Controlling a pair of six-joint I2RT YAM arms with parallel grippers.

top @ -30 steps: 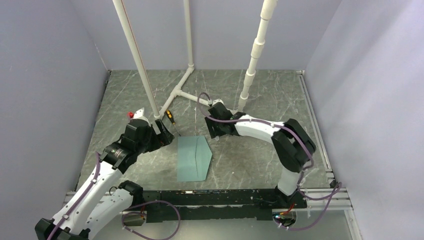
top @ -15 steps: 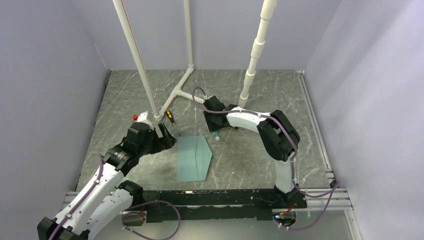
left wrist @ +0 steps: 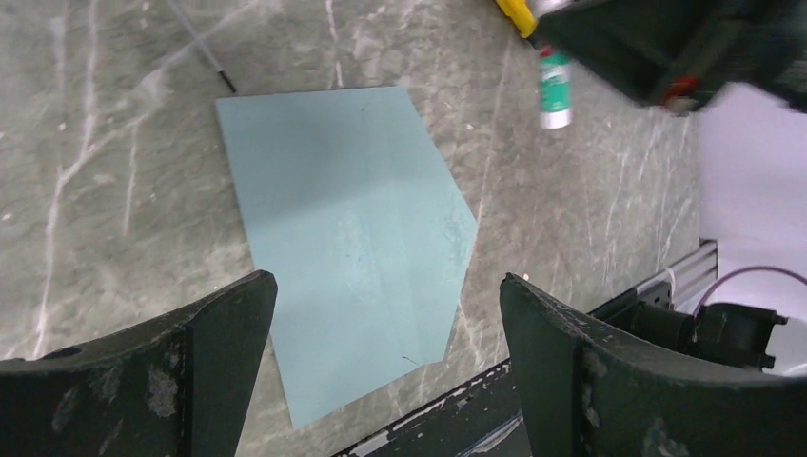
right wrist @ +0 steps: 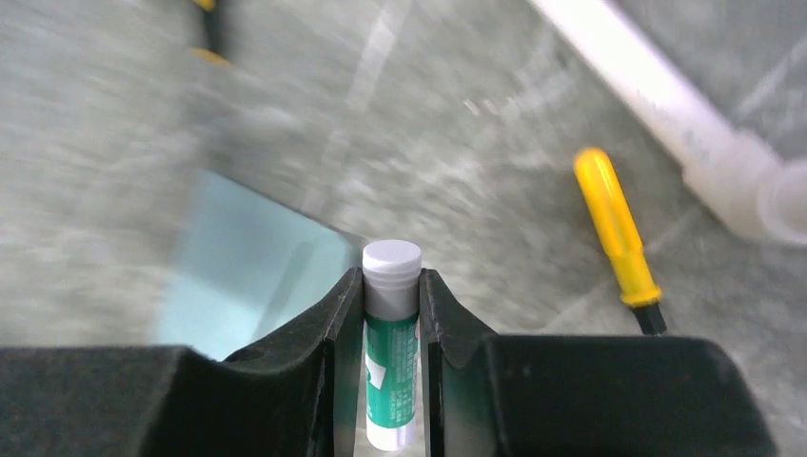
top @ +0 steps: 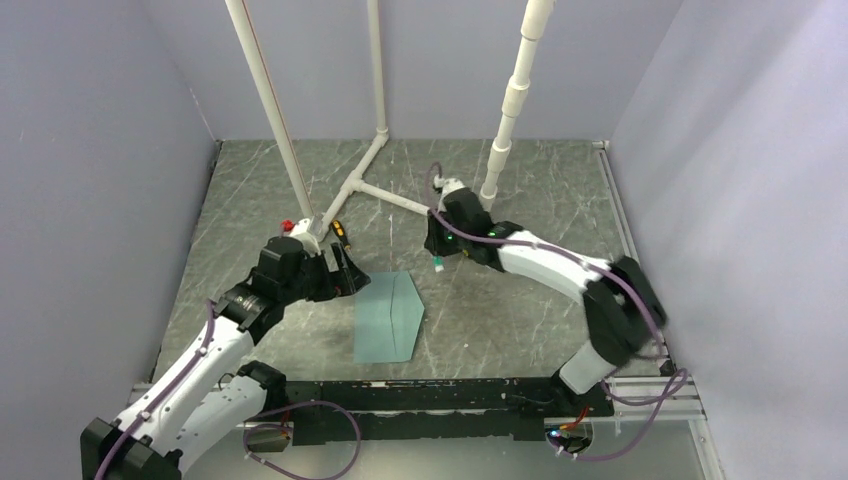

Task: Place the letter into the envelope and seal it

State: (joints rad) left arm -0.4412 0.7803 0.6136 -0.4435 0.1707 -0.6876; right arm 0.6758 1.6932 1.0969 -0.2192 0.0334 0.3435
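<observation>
The envelope (top: 386, 318) lies flat on the table (top: 520, 310), just below the middle of the top view. Its triangular flap points to the right of the frame. In the left wrist view the envelope (left wrist: 347, 238) fills the centre, and it is teal and smooth.

The left gripper (top: 350, 275) sits at the envelope's upper left corner. Its jaws stand wide apart with nothing between them. In its own camera the left gripper (left wrist: 387, 286) frames the envelope between both fingers.

The right gripper (top: 440, 252) is right of centre in the top view, up and to the right of the envelope. It is clamped on a glue stick (top: 437, 266). The right wrist view shows the fingers of the right gripper (right wrist: 392, 286) pressed against both sides of the glue stick (right wrist: 390, 371), which is green with a pale cap. The stick is held clear of the table.

A corner of the envelope (right wrist: 247, 276) shows at left in that view. A screwdriver (top: 341, 232) with a yellow handle lies above the left gripper, beside the white pipes (top: 385, 190).
</observation>
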